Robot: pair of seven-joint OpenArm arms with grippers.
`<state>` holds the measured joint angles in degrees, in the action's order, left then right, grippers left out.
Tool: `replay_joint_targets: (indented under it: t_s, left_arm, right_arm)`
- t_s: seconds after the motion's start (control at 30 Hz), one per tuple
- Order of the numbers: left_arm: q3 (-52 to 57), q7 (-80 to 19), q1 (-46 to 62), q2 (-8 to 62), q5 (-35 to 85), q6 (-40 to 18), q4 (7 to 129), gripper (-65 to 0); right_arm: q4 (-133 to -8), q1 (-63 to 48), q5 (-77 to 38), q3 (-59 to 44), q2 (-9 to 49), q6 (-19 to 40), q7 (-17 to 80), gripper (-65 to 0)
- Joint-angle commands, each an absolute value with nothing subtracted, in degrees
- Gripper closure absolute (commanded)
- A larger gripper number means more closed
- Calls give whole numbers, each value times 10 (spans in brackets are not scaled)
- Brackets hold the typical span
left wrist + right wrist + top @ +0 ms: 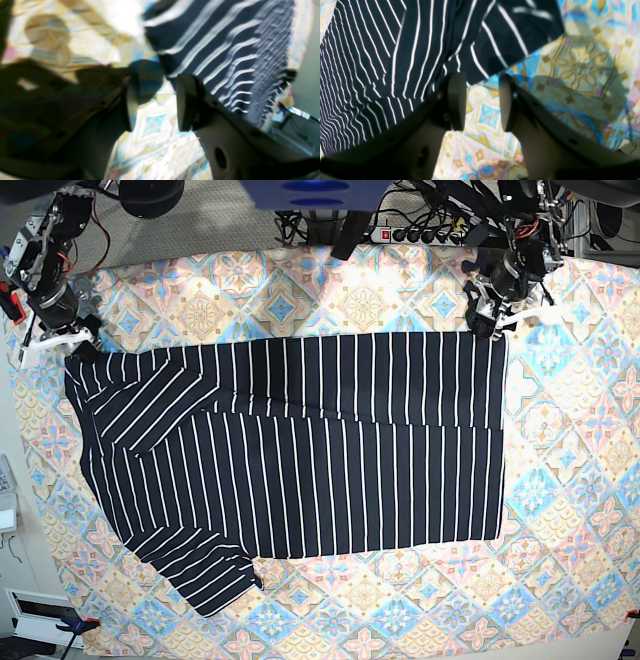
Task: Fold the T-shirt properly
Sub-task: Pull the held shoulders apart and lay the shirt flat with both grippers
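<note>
Toward the table's near edge, the T-shirt (290, 465) lay flat on the tablecloth (560, 510), its lower sleeve unfolded. Its far long edge was already folded inward (one fold done, by my reading). At the far corners, the right gripper (480, 100) and left gripper (156, 102) gaped, holding nothing.

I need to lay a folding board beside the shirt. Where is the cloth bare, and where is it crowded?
Bare patterned tablecloth lies right of the dark pinstriped T-shirt, with another strip below its lower edge. The back corners are crowded: the left gripper and right gripper sit there, fingers open.
</note>
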<state>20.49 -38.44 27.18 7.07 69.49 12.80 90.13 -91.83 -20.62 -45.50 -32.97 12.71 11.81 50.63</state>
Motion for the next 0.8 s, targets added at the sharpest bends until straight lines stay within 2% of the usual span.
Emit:
replay_joint_targets:
  t_s: [0.0, 0.43, 0.5, 0.63, 0.77]
  left_arm:
    - [207, -383, 269, 76, 696, 127, 901, -241]
    - [204, -382, 183, 76, 690, 125, 805, -238]
    - [204, -385, 169, 76, 690, 124, 798, -201]
    - [203, -385, 158, 75, 693, 124, 797, 0]
    - [202, -386, 158, 75, 693, 124, 797, 0]
  right_arm:
    - [-929, -204, -465, -333, 137, 123, 499, -210]
    - [-929, -203, -465, -333, 137, 123, 500, -210]
    - [-928, -203, -465, -333, 137, 123, 500, -211]
    - [-923, -203, -465, -335, 135, 123, 500, -214]
    - [-916, -200, -465, -336, 134, 123, 499, -218]
